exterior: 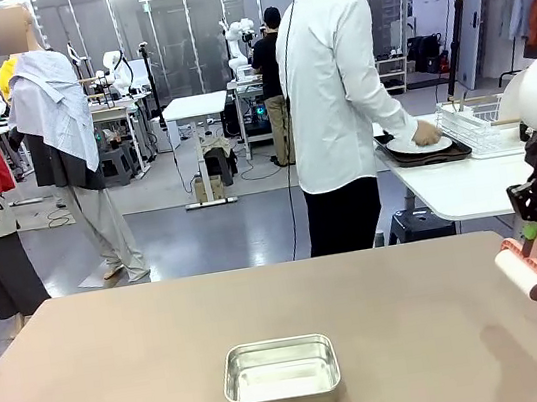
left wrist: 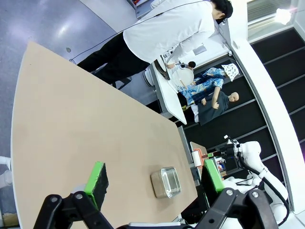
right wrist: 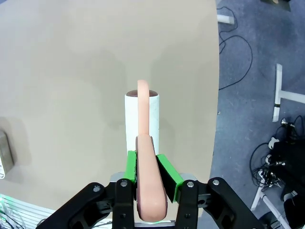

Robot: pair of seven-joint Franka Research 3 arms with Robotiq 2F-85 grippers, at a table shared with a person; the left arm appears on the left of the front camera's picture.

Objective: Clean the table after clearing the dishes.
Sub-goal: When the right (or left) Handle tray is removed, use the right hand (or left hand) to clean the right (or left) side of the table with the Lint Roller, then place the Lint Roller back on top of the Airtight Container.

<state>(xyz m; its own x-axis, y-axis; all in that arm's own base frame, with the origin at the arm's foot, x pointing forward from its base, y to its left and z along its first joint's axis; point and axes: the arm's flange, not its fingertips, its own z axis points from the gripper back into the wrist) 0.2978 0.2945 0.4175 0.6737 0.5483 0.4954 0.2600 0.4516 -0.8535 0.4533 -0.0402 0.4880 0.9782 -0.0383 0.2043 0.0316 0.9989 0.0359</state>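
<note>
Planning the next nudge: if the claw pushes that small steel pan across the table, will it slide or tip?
The steel pan looks low and wide, so it would likely slide, not tip. It seems thin, empty and probably light. The table looks smooth.

From the front we look low across the tabletop at the person far off. Our left wrist camera looks out across the table into the room, tilted sideways. Our right wrist camera sits close above. All three show the tabletop and the steel pan.
</note>
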